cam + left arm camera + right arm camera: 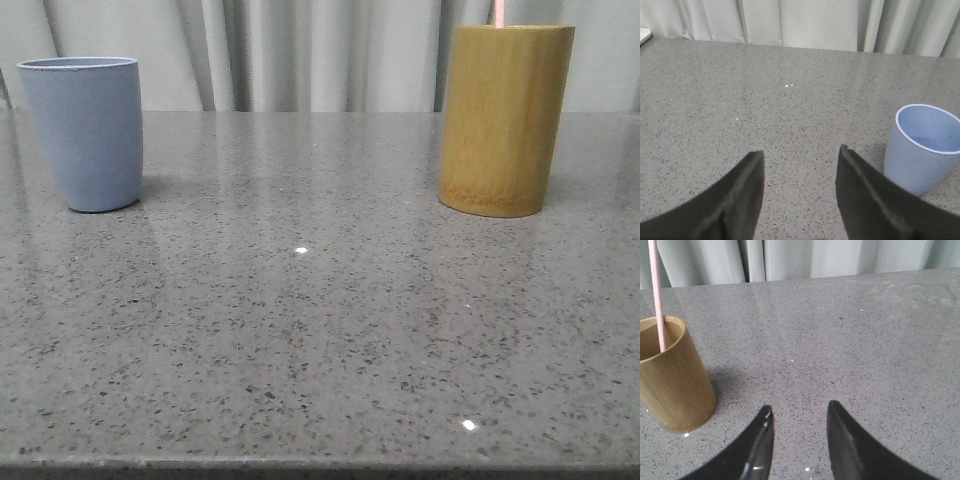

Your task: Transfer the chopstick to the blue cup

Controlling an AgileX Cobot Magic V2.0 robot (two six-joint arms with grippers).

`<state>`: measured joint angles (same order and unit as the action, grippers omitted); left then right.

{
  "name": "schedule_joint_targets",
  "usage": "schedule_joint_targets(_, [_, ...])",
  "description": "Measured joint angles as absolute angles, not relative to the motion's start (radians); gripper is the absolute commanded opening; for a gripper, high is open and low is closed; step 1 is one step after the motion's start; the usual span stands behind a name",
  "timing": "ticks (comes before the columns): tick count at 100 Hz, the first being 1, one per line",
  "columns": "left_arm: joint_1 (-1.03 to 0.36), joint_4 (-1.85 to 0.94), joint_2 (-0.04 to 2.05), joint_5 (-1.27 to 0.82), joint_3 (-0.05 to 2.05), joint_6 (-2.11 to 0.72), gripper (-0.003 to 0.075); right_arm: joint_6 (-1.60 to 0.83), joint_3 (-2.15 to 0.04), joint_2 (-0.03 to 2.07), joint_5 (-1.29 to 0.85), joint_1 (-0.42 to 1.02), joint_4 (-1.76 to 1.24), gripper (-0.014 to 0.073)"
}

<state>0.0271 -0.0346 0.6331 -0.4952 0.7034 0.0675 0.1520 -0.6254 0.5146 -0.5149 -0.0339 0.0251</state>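
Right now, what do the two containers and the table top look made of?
The tall cylinder looks like bamboo: yellow-brown, with vertical grain and a matte finish. The blue cup seems to be matte plastic or a fibre composite, even in colour with a thin rim. The table looks like polished speckled stone, with glints of light.

Blue cup (82, 132) left; chopstick (497, 12) in bamboo cylinder (503, 118) right.

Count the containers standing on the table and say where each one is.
2. The blue cup stands at the far left, empty inside. The bamboo cylinder stands at the far right, holding the chopstick. None seems hidden.
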Motion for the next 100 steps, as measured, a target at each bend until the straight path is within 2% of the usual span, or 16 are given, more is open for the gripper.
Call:
schedule_joint_targets(14, [0.027,-0.093,0.758,-0.537,0.812,-0.015,0.0448,0.152,-0.625,0.515,-0.515,-0.034,0.025,0.0286])
schedule_joint_targets(42, [0.027,-0.196,1.041,-0.702,1.079,-0.109,0.0447,0.152,-0.625,0.515,-0.515,-0.034,0.023,0.0286])
schedule_joint_targets(63, [-0.052,-0.215,1.241,-0.810,1.278,-0.130,0.0442,0.152,-0.625,0.515,-0.515,-0.034,0.023,0.0286])
schedule_joint_targets(100, [-0.166,-0.219,1.505,-0.934,1.456,-0.131,0.0443,0.152,-0.625,0.515,-0.515,-0.034,0.023,0.0286])
